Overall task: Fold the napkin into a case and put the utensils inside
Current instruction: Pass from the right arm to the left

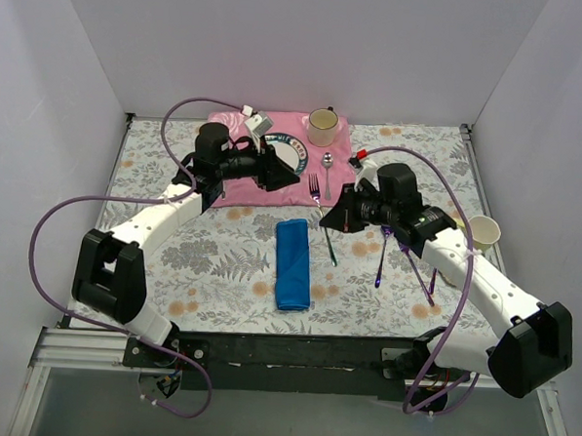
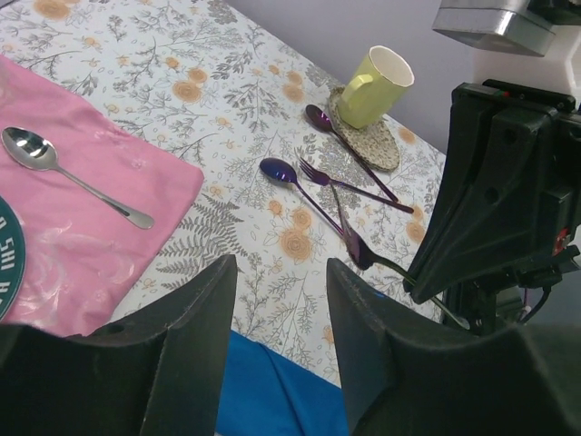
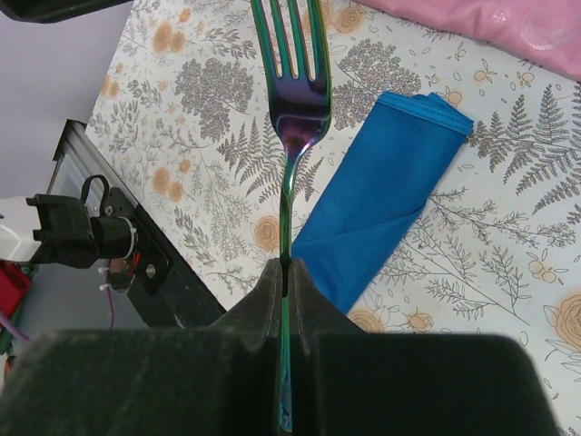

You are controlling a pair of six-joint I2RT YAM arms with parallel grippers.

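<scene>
Folded blue napkin [image 1: 292,264] lay on the floral tablecloth [image 1: 201,252], right gripper [image 3: 289,266] hung just right of it, clamped tight on an iridescent fork [image 3: 290,91] by the handle, left gripper [image 2: 279,272] sat past the napkin's far end, jaws partly apart and empty, other iridescent utensils [image 2: 336,186] lay farther right of the napkin.

The slim iridescent metal fork [image 3: 295,109] shone glossy and smooth. The folded royal-blue cloth napkin [image 3: 386,195] looked soft and matt. The pink cloth placemat [image 2: 82,209] showed a faint sheen.
</scene>
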